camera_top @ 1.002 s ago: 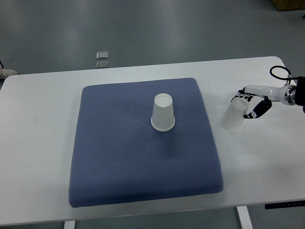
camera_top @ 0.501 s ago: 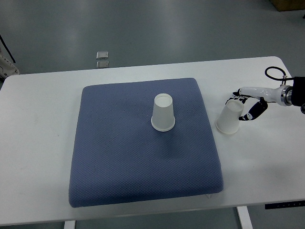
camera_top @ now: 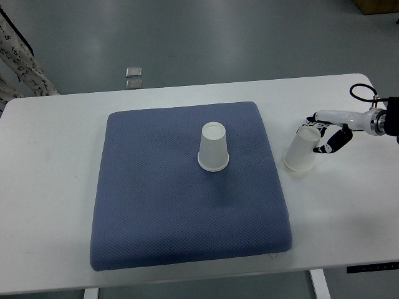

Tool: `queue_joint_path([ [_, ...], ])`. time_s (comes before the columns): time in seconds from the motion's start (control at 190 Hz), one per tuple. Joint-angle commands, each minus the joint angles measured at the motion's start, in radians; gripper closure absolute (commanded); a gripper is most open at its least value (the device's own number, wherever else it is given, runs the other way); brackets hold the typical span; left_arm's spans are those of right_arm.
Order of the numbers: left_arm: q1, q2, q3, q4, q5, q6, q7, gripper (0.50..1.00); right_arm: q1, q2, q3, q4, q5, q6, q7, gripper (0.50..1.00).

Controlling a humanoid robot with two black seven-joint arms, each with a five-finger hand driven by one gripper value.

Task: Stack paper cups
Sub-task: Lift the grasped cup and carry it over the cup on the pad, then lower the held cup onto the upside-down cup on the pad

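The right hand comes in from the table's right edge and holds a paper cup by its closed end, fingers wrapped around the narrow part. That cup is tilted, mouth down and toward the mat, over the bare white table just off the right edge of the blue mat; whether its rim touches the tabletop is hard to tell. The second cup stands upside down on the mat, a little above its middle and toward the right, well apart from the held one.

Both cups look thin and very light, so I judge they will crush or slip under a hard squeeze; a gentle hold around the wall near the base, as now, seems safest. The standing cup may tip or slide on the soft mat if the other one comes down off-centre.

Nothing lies between the two cups. A person's patterned sleeve shows beyond the table's far left corner. The left arm is out of sight.
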Motion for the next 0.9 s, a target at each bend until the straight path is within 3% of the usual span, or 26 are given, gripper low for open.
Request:
queue_joint_path([
  [0.0,0.000,0.000,0.000,0.000,0.000,0.000,0.000,0.500,0.024,-0.021,0.001,0.000,0.009,0.014,0.006,0.904],
  [0.285,0.000,0.000,0.000,0.000,0.000,0.000,0.000,0.500,0.176,-0.072,0.078,0.001,0.124,0.127,0.021,0.908],
  [0.39,0.000,0.000,0.000,0.000,0.000,0.000,0.000,0.500,0.215,-0.053,0.083,0.015,0.128,0.135,0.018,0.908],
  [0.659,0.000,0.000,0.000,0.000,0.000,0.000,0.000,0.500,0.288,0.118,0.075,0.027,0.127,0.155,0.011,0.904],
  [0.896,0.000,0.000,0.000,0.000,0.000,0.000,0.000,0.500,0.328,0.177,0.061,0.030,0.119,0.232,0.011,0.889],
])
